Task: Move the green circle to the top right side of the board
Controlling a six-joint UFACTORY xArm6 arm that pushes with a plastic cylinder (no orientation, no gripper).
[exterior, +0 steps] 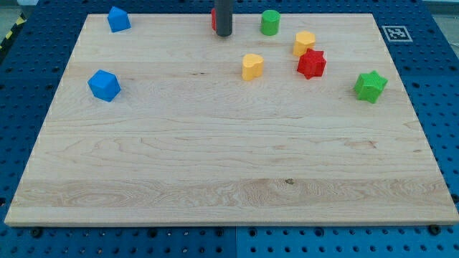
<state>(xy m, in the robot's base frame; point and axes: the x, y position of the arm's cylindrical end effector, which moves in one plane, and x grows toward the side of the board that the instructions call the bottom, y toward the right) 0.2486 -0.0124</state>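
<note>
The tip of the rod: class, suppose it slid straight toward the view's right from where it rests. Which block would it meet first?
Most likely the green circle. My tip sits to its left, near the board's top edge, nothing between. It may only graze the circle's lower side; depth is unclear.

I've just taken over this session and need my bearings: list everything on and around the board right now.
green circle: 1, green, top edge, right of centre
green star: 1, green, right side
red star: 1, red, right of centre, just below a yellow block
yellow blocks: 2, yellow, one upper right touching the red star, one near centre top
blue blocks: 2, blue, one top left corner, one left side
red block: 1, red, top edge, mostly hidden behind the rod
board: 1, light wood, on a blue perforated table
marker tag: 1, black and white, board's top right corner
my tip: 1, dark rod, left of the green circle, not touching it
</note>
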